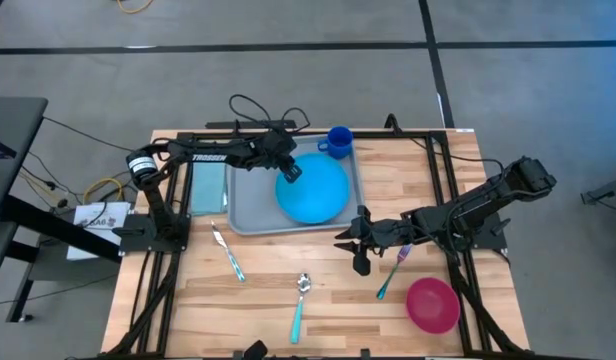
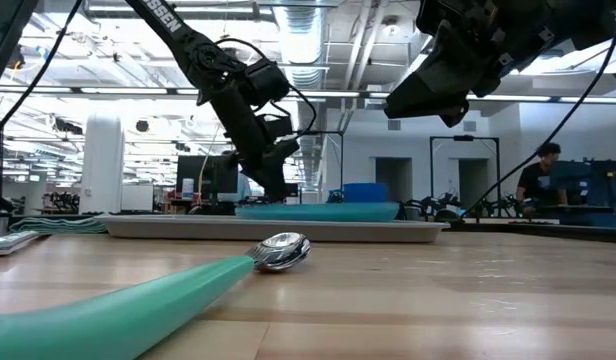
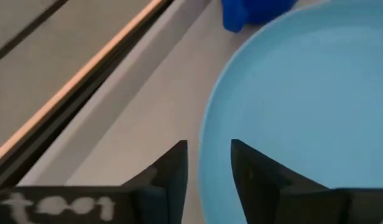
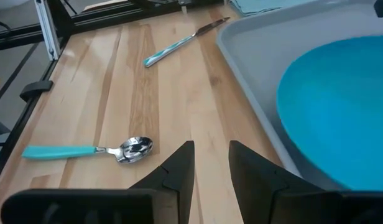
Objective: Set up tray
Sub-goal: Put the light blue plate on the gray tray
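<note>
The large pale grey-blue plastic tray (image 1: 244,205) lies at the wooden counter's (image 1: 268,300) far side, with the round bright blue plate (image 1: 314,188) and blue mug (image 1: 338,140) placed inside. The teal-handled knife (image 1: 228,253), spoon (image 1: 301,300), fork (image 1: 391,275) and pink bowl (image 1: 432,304) remain outside. The left gripper (image 1: 290,172) is held at the plate's rim, jaws slightly parted around it; the right gripper (image 1: 360,258) hovers narrowly open, empty.

From my seat I see grey floor (image 1: 318,90) around the wooden table (image 1: 268,305), crossed by dark lines. Beyond the table, the room shows ceiling strip lights (image 2: 98,50), pale walls, dark doorways (image 2: 393,180), and a seated person (image 2: 536,182) at a bench.
</note>
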Robot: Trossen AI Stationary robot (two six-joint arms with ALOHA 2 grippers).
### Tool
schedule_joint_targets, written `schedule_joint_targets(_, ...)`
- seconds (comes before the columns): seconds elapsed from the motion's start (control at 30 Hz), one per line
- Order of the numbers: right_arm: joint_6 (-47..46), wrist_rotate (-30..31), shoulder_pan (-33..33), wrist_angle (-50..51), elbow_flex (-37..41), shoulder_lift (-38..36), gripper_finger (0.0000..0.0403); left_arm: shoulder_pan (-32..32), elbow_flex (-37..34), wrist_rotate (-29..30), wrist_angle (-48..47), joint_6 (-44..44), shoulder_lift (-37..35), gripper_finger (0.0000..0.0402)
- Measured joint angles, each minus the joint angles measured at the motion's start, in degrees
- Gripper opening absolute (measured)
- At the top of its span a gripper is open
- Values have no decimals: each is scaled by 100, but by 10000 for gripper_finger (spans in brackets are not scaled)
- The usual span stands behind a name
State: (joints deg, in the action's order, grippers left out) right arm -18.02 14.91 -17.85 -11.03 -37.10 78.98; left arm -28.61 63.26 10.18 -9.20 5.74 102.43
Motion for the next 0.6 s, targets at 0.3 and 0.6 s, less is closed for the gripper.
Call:
schedule_joint_targets(0.3,0,1,0,7,0,0,93,64,0,-548,-851,38,-25,108)
schedule_joint_targets(0.6,0,3,0,-1,0,0,93,697,-4,-944,53,-605,446,9)
